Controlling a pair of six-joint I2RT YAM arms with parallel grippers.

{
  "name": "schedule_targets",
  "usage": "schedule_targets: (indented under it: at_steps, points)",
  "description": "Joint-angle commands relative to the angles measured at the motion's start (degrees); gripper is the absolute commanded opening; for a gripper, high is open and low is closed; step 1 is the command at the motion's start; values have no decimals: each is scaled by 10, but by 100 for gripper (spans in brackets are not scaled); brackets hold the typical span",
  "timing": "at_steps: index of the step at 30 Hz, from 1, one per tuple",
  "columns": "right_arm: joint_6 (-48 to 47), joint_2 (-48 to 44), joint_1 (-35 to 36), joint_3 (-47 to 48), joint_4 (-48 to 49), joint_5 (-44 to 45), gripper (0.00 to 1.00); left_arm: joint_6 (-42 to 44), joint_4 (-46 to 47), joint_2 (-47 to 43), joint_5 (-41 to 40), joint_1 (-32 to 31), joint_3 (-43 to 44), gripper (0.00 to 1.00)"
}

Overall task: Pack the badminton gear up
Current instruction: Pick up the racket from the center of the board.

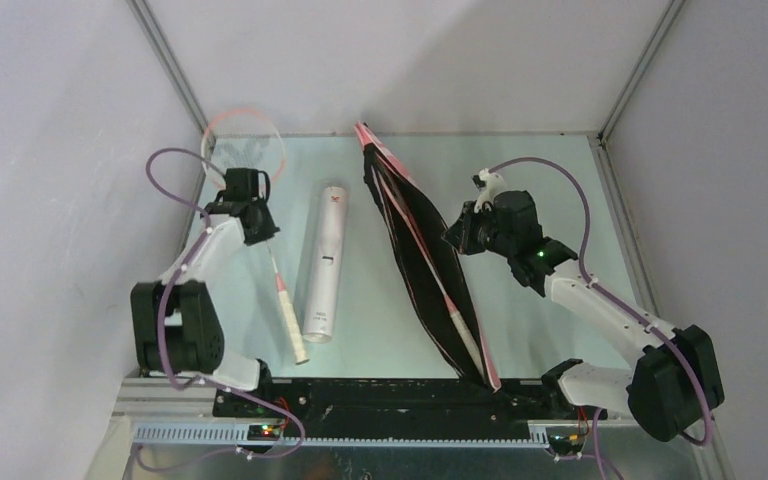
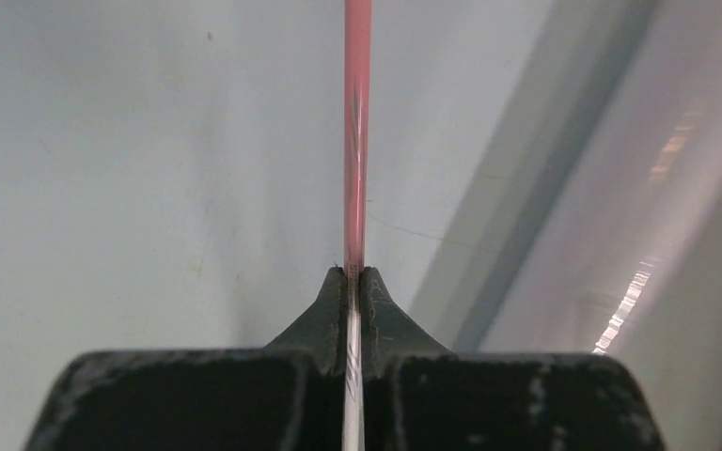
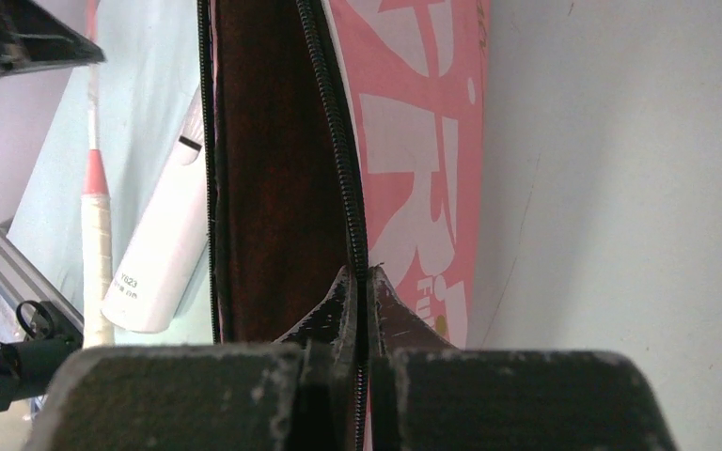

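Observation:
A pink-framed racket lies at the table's left, its head toward the back-left corner and its white handle toward me. My left gripper is shut on its thin shaft, the jaws pinching it where pink turns to white. A long white tube lies beside it. The pink bag stands open in the middle, dark inside, with a white racket handle showing in it. My right gripper is shut on the bag's black zip edge, holding up the pink flap.
Grey enclosure walls with metal corner posts close in the table on three sides. A black rail carrying both arm bases runs along the near edge. The tube and the racket handle lie left of the bag.

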Motion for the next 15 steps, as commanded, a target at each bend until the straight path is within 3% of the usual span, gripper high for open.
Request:
schedule_targets:
  at_steps: [1,8,15]
  points:
    - [18,9,-5,22,44,26,0,-34,-11,-96,-75,-43,38,0]
    - [32,45,-12,60,35,58,0,-58,-43,-175,-6,-88,57,0]
    - [33,68,35,113,-5,225,0,-80,-77,-233,90,-174,73,0]
